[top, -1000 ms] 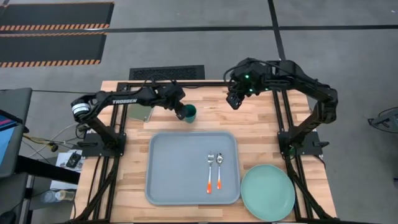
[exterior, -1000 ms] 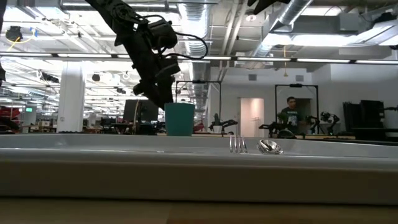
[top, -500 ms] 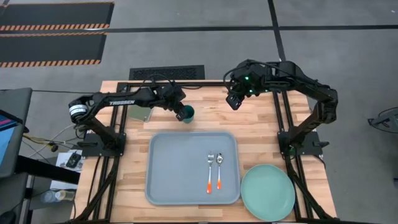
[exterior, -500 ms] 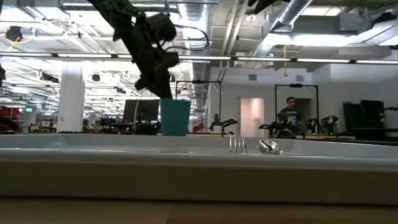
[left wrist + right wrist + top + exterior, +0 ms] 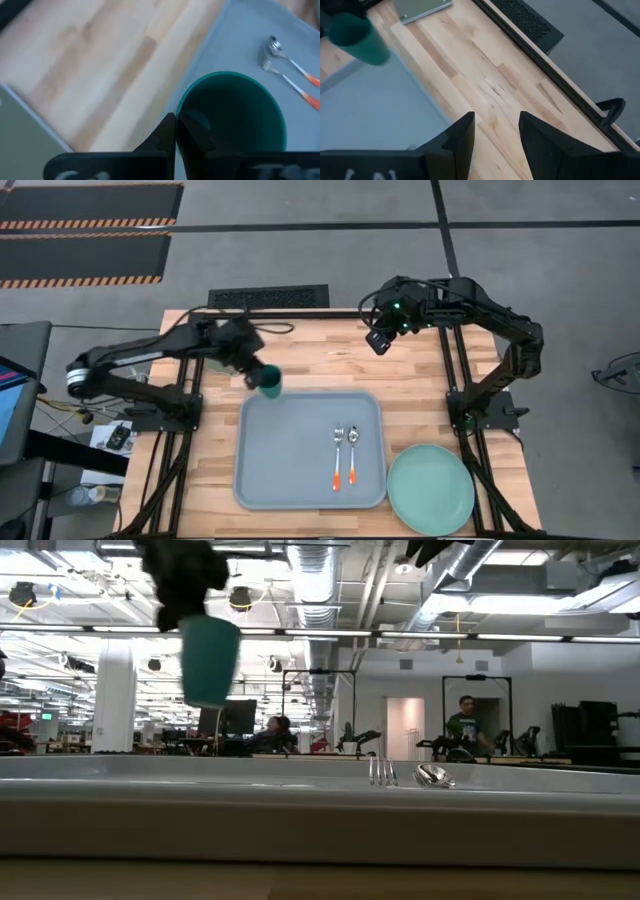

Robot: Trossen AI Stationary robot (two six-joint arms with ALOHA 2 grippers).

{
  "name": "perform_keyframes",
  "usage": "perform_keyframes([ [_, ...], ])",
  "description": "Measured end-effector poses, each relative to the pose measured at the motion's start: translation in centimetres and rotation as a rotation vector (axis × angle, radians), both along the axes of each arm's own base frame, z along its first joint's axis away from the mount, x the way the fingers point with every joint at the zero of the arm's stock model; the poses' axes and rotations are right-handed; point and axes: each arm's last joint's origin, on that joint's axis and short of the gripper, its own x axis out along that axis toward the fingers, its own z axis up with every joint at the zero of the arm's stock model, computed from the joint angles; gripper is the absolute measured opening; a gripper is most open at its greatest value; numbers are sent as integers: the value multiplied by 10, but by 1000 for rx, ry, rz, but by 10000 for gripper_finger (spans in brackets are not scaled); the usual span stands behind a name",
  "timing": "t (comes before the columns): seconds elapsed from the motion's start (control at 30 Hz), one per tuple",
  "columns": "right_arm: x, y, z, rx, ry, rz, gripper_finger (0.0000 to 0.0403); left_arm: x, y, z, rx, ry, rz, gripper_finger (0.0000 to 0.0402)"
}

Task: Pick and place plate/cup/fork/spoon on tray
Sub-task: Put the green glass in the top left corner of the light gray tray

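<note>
My left gripper [image 5: 260,377] is shut on the dark teal cup [image 5: 271,384] and holds it in the air above the far left corner of the pale grey-blue tray [image 5: 290,470]. In the low view the cup [image 5: 210,660] hangs well above the tray rim. The fork [image 5: 338,457] and the spoon [image 5: 352,453], both with orange handles, lie side by side on the right half of the tray. The mint-green plate [image 5: 431,490] rests on the table at the tray's near right corner. My right gripper [image 5: 377,340] is open and empty above the far middle of the table. My left gripper holds the cup by its rim [image 5: 179,107], on the side toward the arm. One finger [image 5: 196,125] is inside the cup and the other [image 5: 169,136] is outside its wall. The cup is lifted clear, its mouth up, and hangs slightly tilted below the fingers [image 5: 185,585].
An olive-green pad [image 5: 420,7] lies on the table beyond the tray's far left corner. Bare wood table [image 5: 330,365] lies between the tray and the far edge. People and equipment show in the room behind the table.
My left gripper has lifted the cup off the table and carried it up, toward the table's left and near edges. The cup now hangs over the tray's far left corner, slightly tilted. The gripper has closed on it.
</note>
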Motion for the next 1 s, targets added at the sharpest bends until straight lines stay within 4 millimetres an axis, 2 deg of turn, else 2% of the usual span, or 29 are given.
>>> perform_keyframes([
  [0.13, 0, 0, -2, 2, 17, 2, 175, -23, -19, -8, -72, -38, 23, 0],
  [0.33, 4, -1, -12, 7, 49, 5, 173, -46, -31, -40, -55, -5, 130, 0],
  [0.6, 6, -1, -12, 2, 29, 7, 172, -40, -35, -58, -20, -56, 132, 0],
  [0.83, 6, -1, -12, 2, 30, 7, 172, -41, -40, -81, -44, 9, 142, 0],
  [1.0, 6, -1, -12, 0, 31, 10, 172, -41, -40, -83, -26, 9, 160, 0],
])
